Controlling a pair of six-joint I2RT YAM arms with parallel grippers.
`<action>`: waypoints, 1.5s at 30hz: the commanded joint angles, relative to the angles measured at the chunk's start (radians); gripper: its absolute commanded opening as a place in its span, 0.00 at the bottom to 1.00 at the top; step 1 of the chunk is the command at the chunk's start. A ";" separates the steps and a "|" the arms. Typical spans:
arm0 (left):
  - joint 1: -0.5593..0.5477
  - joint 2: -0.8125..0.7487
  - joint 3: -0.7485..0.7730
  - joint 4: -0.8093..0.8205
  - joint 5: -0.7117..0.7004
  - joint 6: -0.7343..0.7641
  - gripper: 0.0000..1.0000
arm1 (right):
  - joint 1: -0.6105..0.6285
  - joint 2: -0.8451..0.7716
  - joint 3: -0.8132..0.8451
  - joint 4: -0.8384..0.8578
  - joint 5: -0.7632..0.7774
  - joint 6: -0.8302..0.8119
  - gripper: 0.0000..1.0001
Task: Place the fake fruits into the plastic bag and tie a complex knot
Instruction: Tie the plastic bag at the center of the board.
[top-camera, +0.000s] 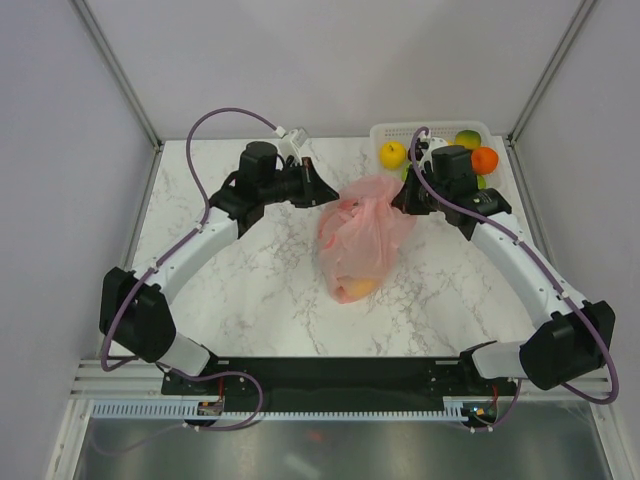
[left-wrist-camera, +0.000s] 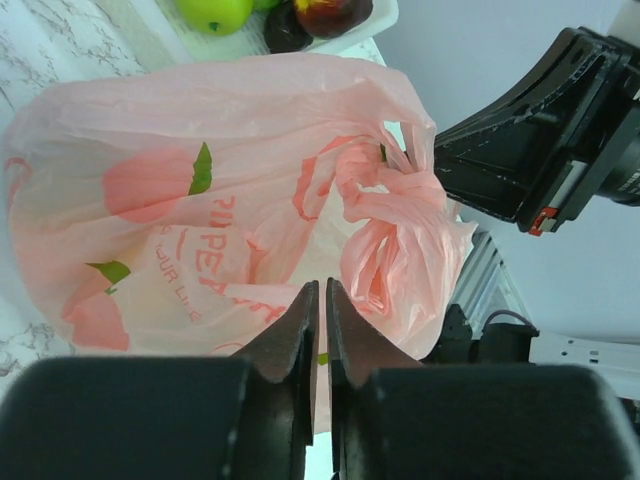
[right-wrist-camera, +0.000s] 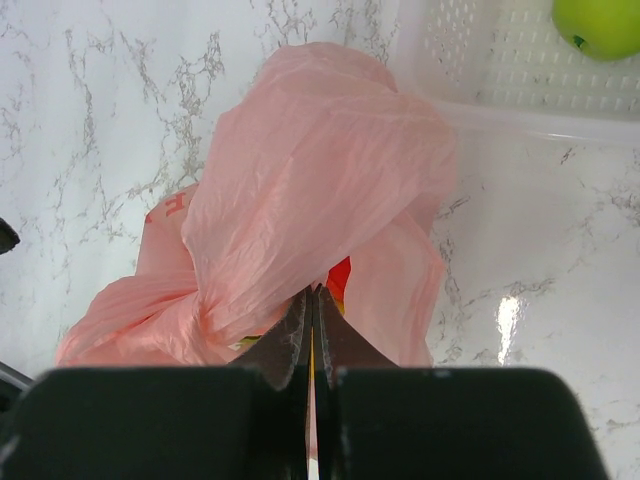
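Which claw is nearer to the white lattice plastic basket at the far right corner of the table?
Right. The right claw sits just in front of the white lattice plastic basket. The left claw is on the other side of the translucent pink plastic bag, farther left.

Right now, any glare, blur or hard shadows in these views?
Top external: even light, soft shadows, bag sharp. Left wrist: bag print sharp, left gripper blurred up close. Right wrist: one glare patch on the table; basket washed out.

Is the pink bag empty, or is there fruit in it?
Not empty. A yellow-orange fruit shows through the bag at its near end.
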 joint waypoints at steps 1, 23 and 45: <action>0.002 -0.012 0.013 0.000 -0.020 0.040 0.14 | -0.004 -0.024 0.039 0.005 0.012 -0.014 0.00; -0.156 -0.225 -0.272 0.190 -0.380 -0.026 0.39 | -0.004 0.046 0.052 0.030 -0.016 0.014 0.00; -0.278 -0.095 -0.244 0.281 -0.383 -0.038 0.36 | -0.002 0.066 0.058 0.056 0.007 0.037 0.00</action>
